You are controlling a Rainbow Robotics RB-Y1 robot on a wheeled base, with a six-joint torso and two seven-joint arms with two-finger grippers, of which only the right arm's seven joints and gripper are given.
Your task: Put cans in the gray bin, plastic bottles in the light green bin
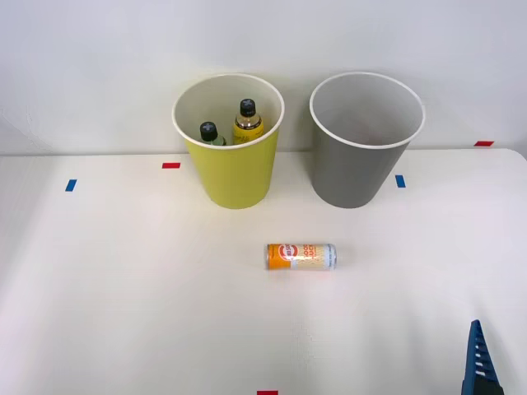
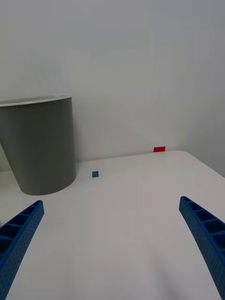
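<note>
Midway across the white table [image 1: 123, 313], nearer its front edge than the bins, the can [image 1: 300, 256] lies on its side: light, thin-walled, smooth, prone to roll. The right gripper [image 2: 112, 243], jaws spread and empty, should clasp its middle gently, across the curved wall.

Lab / robot test setup, not a home. Plain white counter [image 1: 123, 313] against a bare white wall [image 1: 99, 66]. Small red tape marks [image 1: 170, 165] and blue tape marks [image 1: 71, 185] stuck on the counter like position markers. Two tapered bins, light green bin [image 1: 233, 177] and gray bin [image 1: 354, 177], set side by side at the back edge.
</note>
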